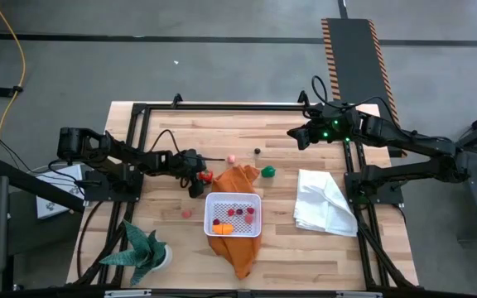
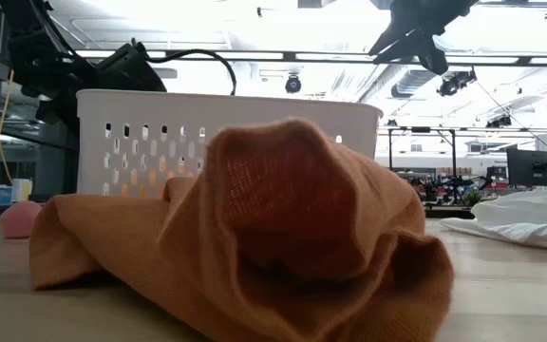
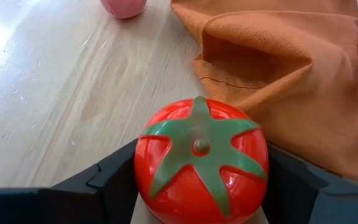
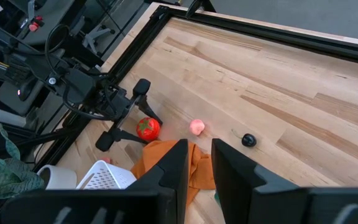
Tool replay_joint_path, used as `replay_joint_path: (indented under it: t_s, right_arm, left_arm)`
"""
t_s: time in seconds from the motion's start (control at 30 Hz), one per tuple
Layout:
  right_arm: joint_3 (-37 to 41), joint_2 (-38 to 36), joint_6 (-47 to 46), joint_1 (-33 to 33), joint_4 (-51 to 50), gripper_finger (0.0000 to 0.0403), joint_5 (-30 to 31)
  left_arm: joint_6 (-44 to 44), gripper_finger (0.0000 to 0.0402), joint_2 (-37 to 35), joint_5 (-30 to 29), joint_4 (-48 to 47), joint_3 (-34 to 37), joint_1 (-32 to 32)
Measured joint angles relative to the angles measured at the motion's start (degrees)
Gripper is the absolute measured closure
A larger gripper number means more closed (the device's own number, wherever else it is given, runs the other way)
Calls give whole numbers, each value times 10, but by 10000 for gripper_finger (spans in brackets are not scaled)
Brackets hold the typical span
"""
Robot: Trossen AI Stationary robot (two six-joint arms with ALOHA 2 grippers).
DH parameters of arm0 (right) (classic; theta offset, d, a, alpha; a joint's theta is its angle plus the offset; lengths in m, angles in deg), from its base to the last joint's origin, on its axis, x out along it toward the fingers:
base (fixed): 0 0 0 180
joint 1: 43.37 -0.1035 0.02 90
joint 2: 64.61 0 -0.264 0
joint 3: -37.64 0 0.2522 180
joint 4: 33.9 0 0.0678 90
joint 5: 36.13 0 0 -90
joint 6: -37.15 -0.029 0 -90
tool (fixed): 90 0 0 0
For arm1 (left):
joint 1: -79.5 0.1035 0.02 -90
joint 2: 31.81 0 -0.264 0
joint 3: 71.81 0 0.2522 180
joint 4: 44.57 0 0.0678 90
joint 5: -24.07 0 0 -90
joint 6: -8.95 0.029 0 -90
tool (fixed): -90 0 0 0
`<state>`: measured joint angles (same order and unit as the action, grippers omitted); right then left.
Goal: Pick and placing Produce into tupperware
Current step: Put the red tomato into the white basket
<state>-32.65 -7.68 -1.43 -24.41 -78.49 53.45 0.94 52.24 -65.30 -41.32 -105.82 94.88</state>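
Left pincer (image 3: 201,193): straddling tomato (image 3: 201,165), grip unconfirmed; tupperware (image 1: 233,214) toward table's near edge. Right pincer (image 4: 197,165): near-clenched, empty, far edge.

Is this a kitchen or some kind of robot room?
Probably a robot lab or workshop, not a kitchen. Two dark robot arms work at a framed wooden table, the tomato looks like a plastic toy, and the low view shows ceiling lights and workstations with monitors behind.
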Motion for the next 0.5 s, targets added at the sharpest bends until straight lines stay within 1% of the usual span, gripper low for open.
replay_joint_path:
  t_s: [0.13, 0.37, 0.5]
  right_arm:
    - [0, 0, 0, 0, 0, 340, 0]
    - [0, 0, 0, 0, 0, 340, 0]
    - [0, 0, 0, 0, 0, 340, 0]
  left_arm:
    - [0, 158, 0, 0, 0, 0, 0]
    - [-4, 132, 0, 0, 0, 0, 0]
    - [-8, 139, 0, 0, 0, 0, 0]
